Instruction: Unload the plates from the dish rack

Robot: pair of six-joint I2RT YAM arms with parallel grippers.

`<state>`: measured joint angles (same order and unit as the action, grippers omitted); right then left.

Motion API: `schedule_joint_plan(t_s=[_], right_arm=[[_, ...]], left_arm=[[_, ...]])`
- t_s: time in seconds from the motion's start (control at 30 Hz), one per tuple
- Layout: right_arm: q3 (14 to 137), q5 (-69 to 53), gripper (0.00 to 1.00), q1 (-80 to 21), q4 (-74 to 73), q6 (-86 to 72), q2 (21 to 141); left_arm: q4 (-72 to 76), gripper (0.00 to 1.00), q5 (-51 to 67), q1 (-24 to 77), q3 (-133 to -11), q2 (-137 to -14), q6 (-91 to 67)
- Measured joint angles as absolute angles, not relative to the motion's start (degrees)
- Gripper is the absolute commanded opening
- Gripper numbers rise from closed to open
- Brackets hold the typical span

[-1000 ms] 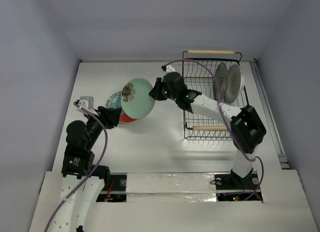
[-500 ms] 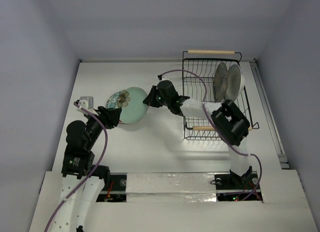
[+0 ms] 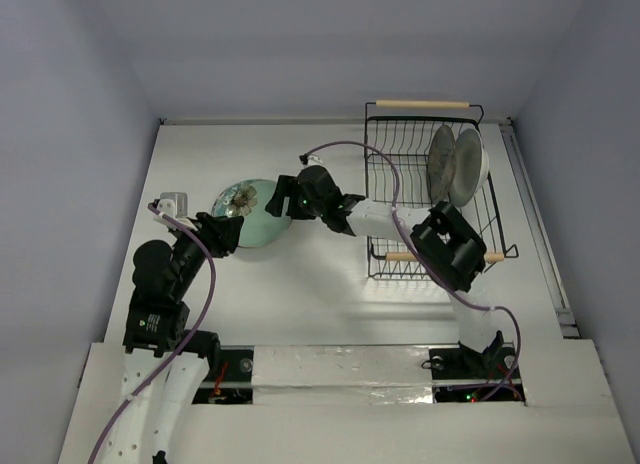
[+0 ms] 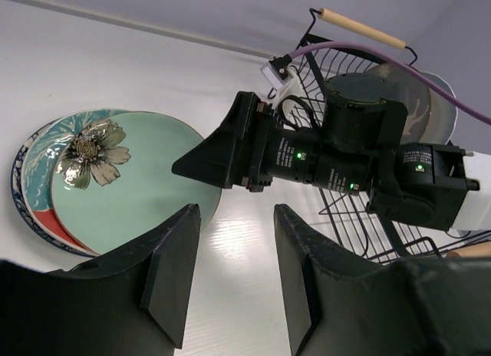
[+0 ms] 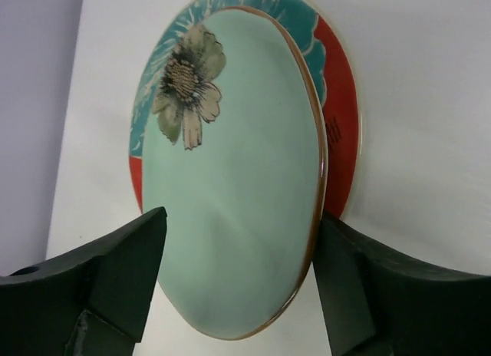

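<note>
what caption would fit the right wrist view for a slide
Open right gripper framing a mint-green flower plate stacked on a red and teal plate.

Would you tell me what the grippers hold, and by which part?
Nothing: left gripper and right gripper are both open; the mint plate rests on the other plates.

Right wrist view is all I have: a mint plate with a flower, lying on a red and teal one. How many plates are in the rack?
Observer: Two. A grey plate and a white plate stand on edge at the dish rack's far right.
Operator: Anything under the red and teal plate?
Observer: Yes, the left wrist view shows a blue-rimmed plate at the bottom.
Operator: Where's the left gripper?
Observer: Open, empty, beside the mint plate's near-left edge.
</note>
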<state>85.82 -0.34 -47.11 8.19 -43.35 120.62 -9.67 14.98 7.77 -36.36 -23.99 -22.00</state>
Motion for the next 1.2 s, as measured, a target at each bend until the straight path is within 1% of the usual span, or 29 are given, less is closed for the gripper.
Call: schedule_joint_plan(t_s=[0.03,0.07,0.1,0.13,0.2,0.3,0.4,0.43,0.5,0.53,0.57,0.6,0.63,0.73,0.77,0.8,0.87,0.9,0.97,1.0,1.07,1.1,1.13,1.17,1.2], right_arm=[[85.97,0.58,0.85,-47.42,7.46,-42.57,120.62],[86.04,1.54,0.89,-47.62,6.79,-41.93,120.62],[86.08,2.39,0.9,-47.77,6.07,-41.23,120.62],[86.08,3.9,0.94,-47.83,5.02,-40.29,120.57],[86.08,6.55,0.97,-48.1,3.29,-38.63,120.44],[85.41,10.92,0.95,-48.1,1.13,-36.16,118.87],[84.44,14.39,0.84,-48.16,-0.27,-33.71,115.81],[84.2,15.35,0.68,-48.14,-0.86,-32.95,114.65],[83.55,16.86,0.42,-48.12,-1.72,-31.51,111.87],[83.24,17.56,0.18,-48.14,-2.55,-30.55,110.04],[82.98,18.11,0.09,-48.16,-2.94,-30.26,108.6],[82.54,18.81,0.03,-48.21,-3.14,-29.39,106.43],[81.93,19.46,0.0,-48.23,-3.62,-28.38,104.36],[80.58,23.86,0.0,-48.42,-5.96,-25.43,96.97],[80.34,25.89,0.0,-48.38,-6.76,-24.12,94.24],[80.18,27.49,0.0,-48.1,-7.27,-22.94,91.72],[79.75,30.44,0.0,-46.98,-7.84,-20.53,86.52],[79.33,31.75,0.0,-45.58,-8.23,-19.53,84.07],[77.34,32.84,0.01,-40.84,-8.43,-18.55,79.64],[75.83,33.12,0.03,-37.26,-8.82,-18.13,77.6],[72.51,34.22,0.19,-30.17,-9.26,-17.85,74.94],[71.13,34.79,0.26,-27.4,-9.89,-17.72,74.39],[69.71,35.51,0.36,-24.77,-10.74,-17.58,74.0],[68.6,35.68,0.42,-22.7,-11.4,-17.54,73.87],[67.61,35.66,0.46,-21.04,-12.1,-17.26,73.91]], left_arm=[[-9.67,0.4,14.98,7.77,-36.36,-23.99,-22.02],[-9.69,0.4,14.98,7.77,-36.36,-23.99,-22.02],[-9.67,0.4,14.98,7.77,-36.36,-23.99,-22.04],[-9.69,0.4,15.0,7.77,-36.36,-23.99,-22.06],[-9.67,0.4,15.0,7.77,-36.36,-23.99,-22.17],[-9.67,0.4,15.03,7.77,-36.36,-23.99,-22.2],[-9.65,0.4,15.05,7.57,-36.36,-23.99,-22.24],[-9.65,0.4,15.07,7.42,-36.36,-23.99,-22.24],[-9.67,0.4,15.05,7.38,-36.36,-23.99,-22.31],[-9.65,0.4,15.07,7.35,-36.36,-23.99,-22.37],[-9.67,0.4,15.05,7.33,-36.36,-23.99,-22.39],[-9.67,0.4,15.07,7.33,-36.36,-23.99,-22.39],[-9.65,0.4,15.07,7.31,-36.36,-23.99,-22.41],[-9.65,0.39,15.16,7.29,-36.36,-23.97,-22.41],[-9.65,0.36,15.25,7.29,-36.36,-23.97,-22.41],[-9.65,0.32,15.31,7.29,-36.36,-23.97,-22.44],[-9.65,0.27,15.51,7.29,-36.36,-23.9,-22.52],[-9.65,0.21,15.62,7.29,-36.36,-23.86,-22.57],[-9.61,0.14,15.7,7.29,-36.36,-23.7,-22.59],[-9.56,0.08,15.73,7.29,-36.36,-23.64,-22.65],[-9.54,0.07,15.68,7.29,-36.36,-23.53,-22.65],[-9.5,0.07,15.68,7.31,-36.36,-23.51,-22.63],[-9.45,0.07,15.7,7.35,-36.36,-23.51,-22.63],[-9.45,0.09,15.7,7.4,-36.36,-23.51,-22.63],[-9.45,0.14,15.7,7.4,-36.36,-23.51,-22.63]])
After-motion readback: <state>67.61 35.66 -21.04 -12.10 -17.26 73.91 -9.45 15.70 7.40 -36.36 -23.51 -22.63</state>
